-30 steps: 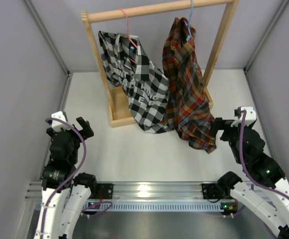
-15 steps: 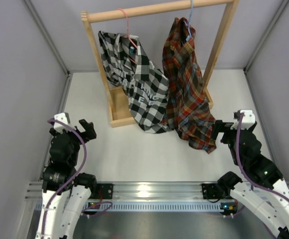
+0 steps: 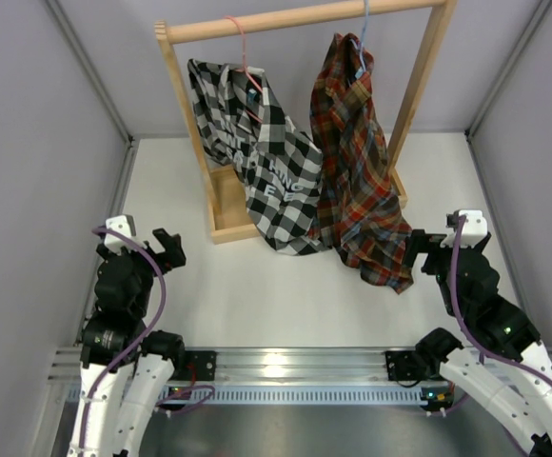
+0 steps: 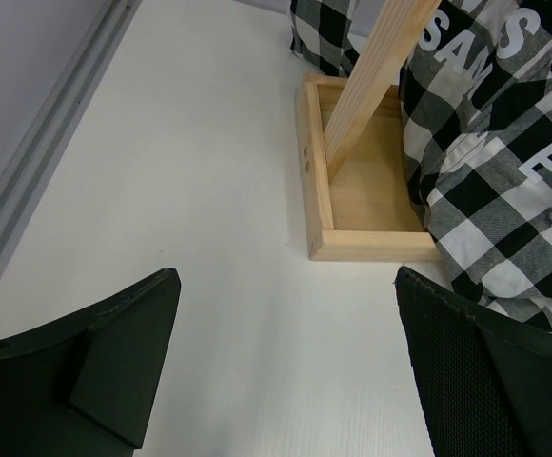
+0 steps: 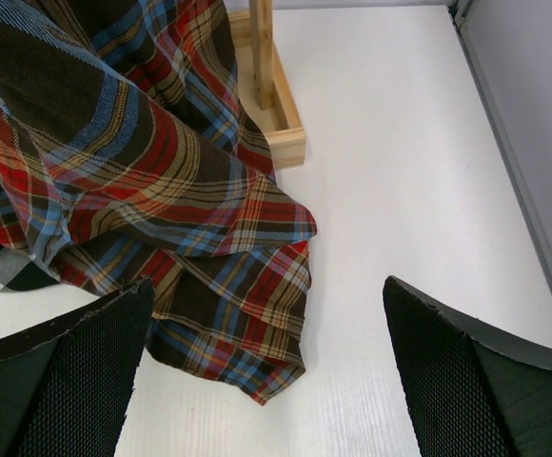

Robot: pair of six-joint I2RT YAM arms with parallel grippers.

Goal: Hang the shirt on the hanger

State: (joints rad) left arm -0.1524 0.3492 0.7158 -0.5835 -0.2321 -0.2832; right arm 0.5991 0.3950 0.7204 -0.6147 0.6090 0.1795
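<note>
The red, orange and dark blue plaid shirt hangs on the light-blue hanger, hooked on the wooden rail. Its hem lies on the white table. My right gripper is open and empty, just right of the hem; in the right wrist view its fingertips flank the hem. My left gripper is open and empty at the left, apart from the rack; the left wrist view shows only bare table between its fingers.
A black-and-white checked shirt hangs on a pink-red hanger beside the plaid one. The wooden rack base stands mid-table. Grey walls close the left, right and back.
Both arms have barely moved over the last second. The shirts and hangers have not moved.
</note>
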